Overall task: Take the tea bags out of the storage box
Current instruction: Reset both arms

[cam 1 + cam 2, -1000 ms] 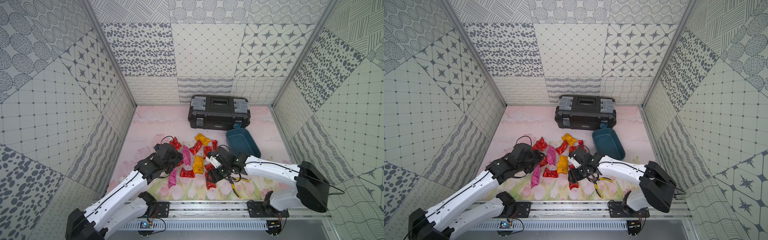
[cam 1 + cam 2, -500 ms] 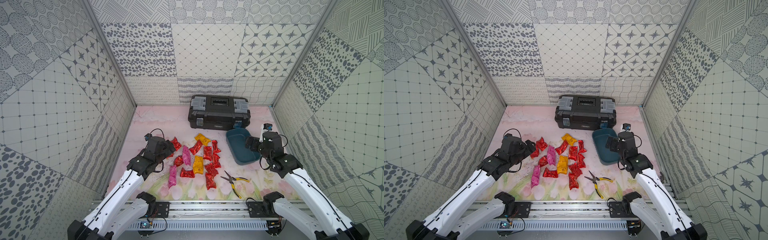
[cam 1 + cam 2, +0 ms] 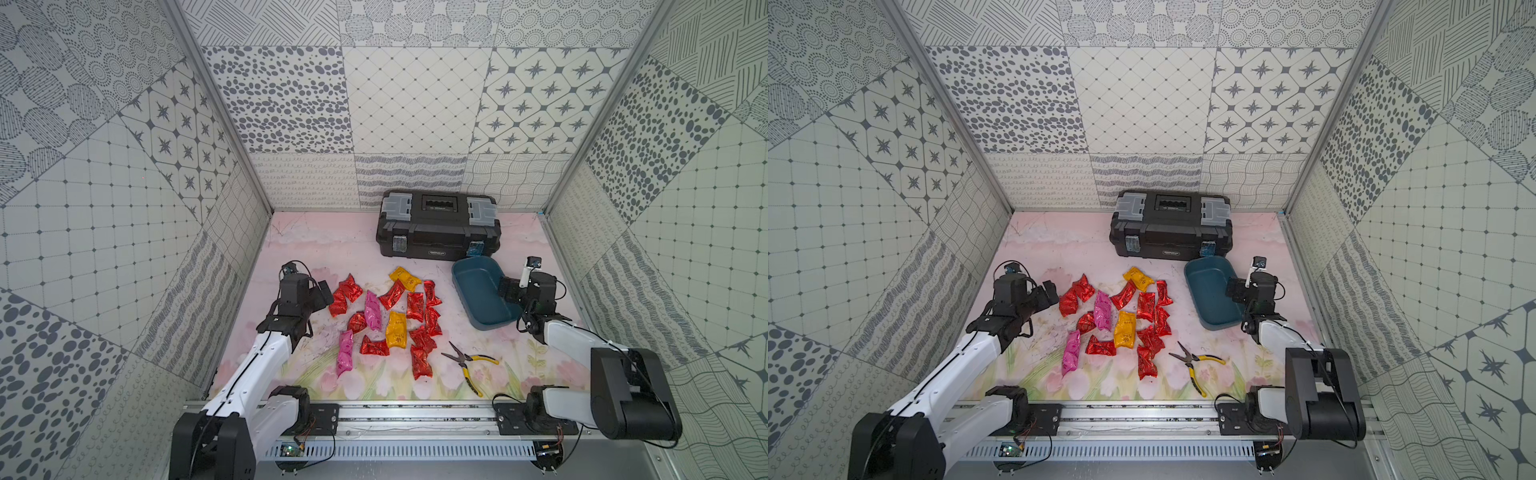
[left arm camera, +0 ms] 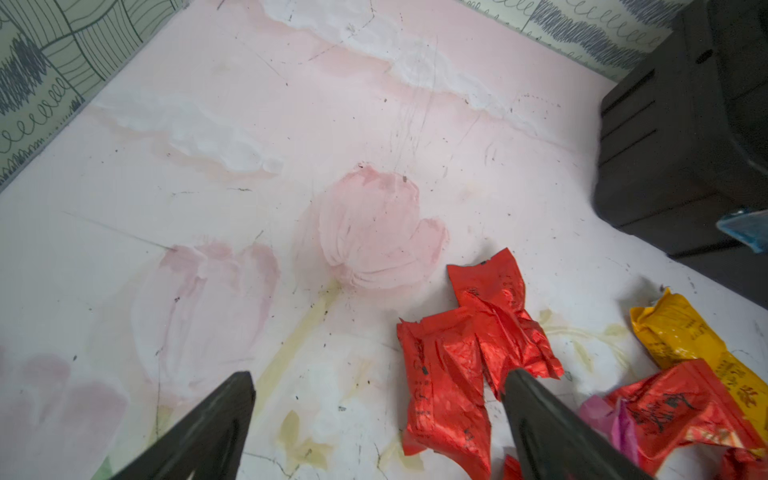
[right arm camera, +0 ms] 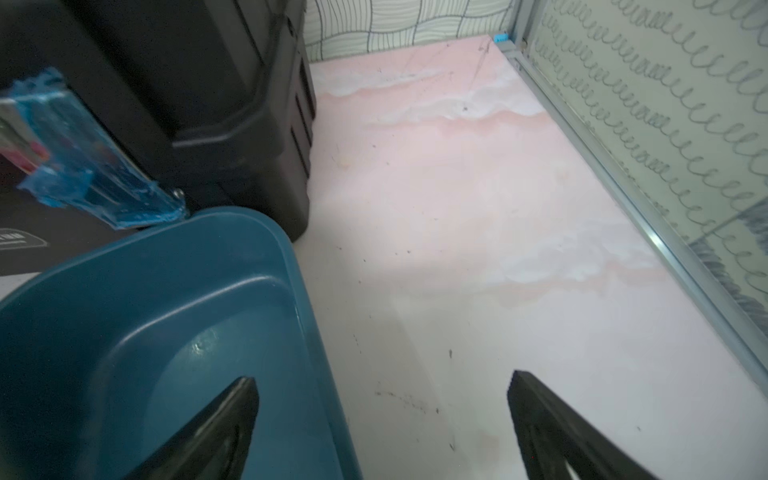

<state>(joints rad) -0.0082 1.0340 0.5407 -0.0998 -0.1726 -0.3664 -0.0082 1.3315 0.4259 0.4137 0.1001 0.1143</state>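
Observation:
Several tea bags (image 3: pixel 392 316) (image 3: pixel 1125 320), red, pink and yellow-orange, lie scattered on the pink mat in the middle. The teal storage box (image 3: pixel 482 295) (image 3: pixel 1208 291) stands to their right and shows only bare floor inside (image 5: pixel 145 332). My left gripper (image 3: pixel 321 292) (image 3: pixel 1048 291) (image 4: pixel 380 376) is open just left of the pile, with a red tea bag (image 4: pixel 444 374) lying loose on the mat between its fingers. My right gripper (image 3: pixel 508 291) (image 3: pixel 1235 291) (image 5: pixel 382 378) is open over the box's right rim, holding nothing.
A black toolbox (image 3: pixel 436 228) (image 3: pixel 1171 226) (image 4: pixel 685 124) (image 5: pixel 166 83) stands at the back, close behind the storage box. Yellow-handled pliers (image 3: pixel 469 363) (image 3: pixel 1196 361) lie near the front. The right wall rail (image 5: pixel 623 187) runs close beside my right gripper.
My right arm has swung from the tea bags in the middle to the right side of the box. My left arm has drawn back to the left. Both grippers have opened wider.

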